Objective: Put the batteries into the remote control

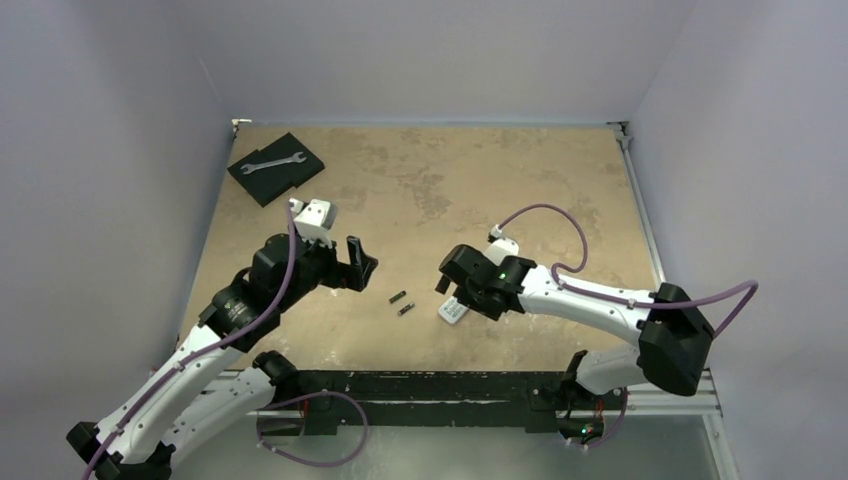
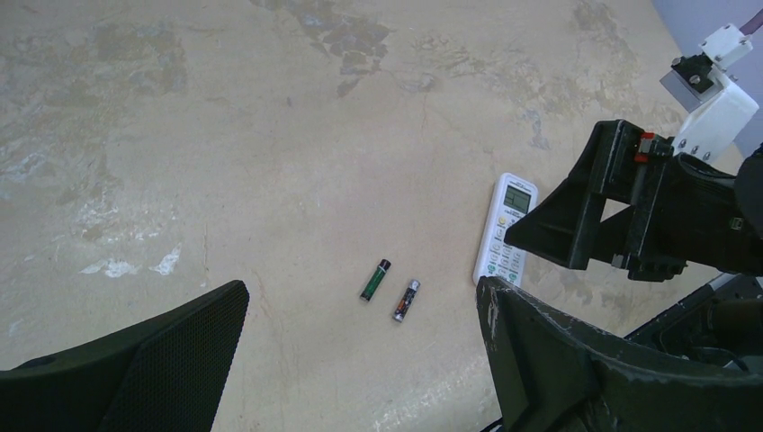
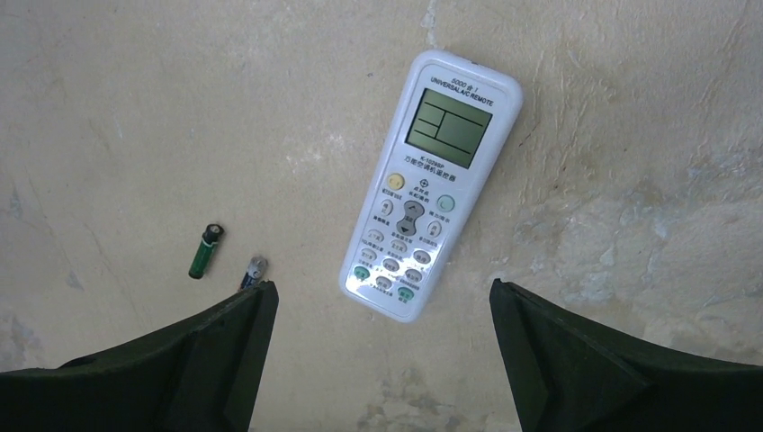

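Note:
The white remote control (image 3: 432, 184) lies face up on the tan table, screen and buttons showing. It also shows in the top view as the remote control (image 1: 453, 310) and in the left wrist view as the remote control (image 2: 506, 229). Two batteries lie side by side just left of it: a green one (image 3: 205, 251) and a dark silver-capped one (image 3: 255, 268), partly behind a finger. My right gripper (image 3: 382, 292) hovers open above the remote's button end. My left gripper (image 2: 364, 297) is open up to the left of the batteries (image 2: 375, 280), holding nothing.
A black pad (image 1: 290, 180) with a silver wrench (image 1: 270, 162) lies at the back left corner. The two arms' grippers, left gripper (image 1: 362, 262) and right gripper (image 1: 452, 285), face each other closely across the batteries (image 1: 402, 303). The table's near edge is a black rail (image 1: 420, 385).

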Robot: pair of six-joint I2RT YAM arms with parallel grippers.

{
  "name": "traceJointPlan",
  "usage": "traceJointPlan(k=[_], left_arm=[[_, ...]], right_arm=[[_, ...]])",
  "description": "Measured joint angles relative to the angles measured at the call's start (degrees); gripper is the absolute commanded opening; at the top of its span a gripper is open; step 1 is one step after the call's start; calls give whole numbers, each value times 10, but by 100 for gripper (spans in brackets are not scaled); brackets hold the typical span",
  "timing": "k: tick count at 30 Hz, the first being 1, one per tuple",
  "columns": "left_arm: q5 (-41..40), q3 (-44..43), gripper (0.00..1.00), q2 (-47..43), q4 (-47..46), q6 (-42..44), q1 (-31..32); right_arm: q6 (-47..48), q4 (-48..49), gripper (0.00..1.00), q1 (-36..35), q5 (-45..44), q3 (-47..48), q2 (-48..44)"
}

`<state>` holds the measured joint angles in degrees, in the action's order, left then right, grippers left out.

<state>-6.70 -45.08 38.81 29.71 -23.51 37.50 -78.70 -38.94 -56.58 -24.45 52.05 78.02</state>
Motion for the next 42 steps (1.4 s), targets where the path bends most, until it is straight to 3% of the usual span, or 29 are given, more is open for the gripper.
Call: traceJointPlan(k=[18,42], left_arm=[[-1,0,99,-5,0,-1,0],[0,0,99,-9,0,-1,0]], right_arm=[[-70,-13,99,0,1,20,92],[-74,-6,82,0,2,50,167]])
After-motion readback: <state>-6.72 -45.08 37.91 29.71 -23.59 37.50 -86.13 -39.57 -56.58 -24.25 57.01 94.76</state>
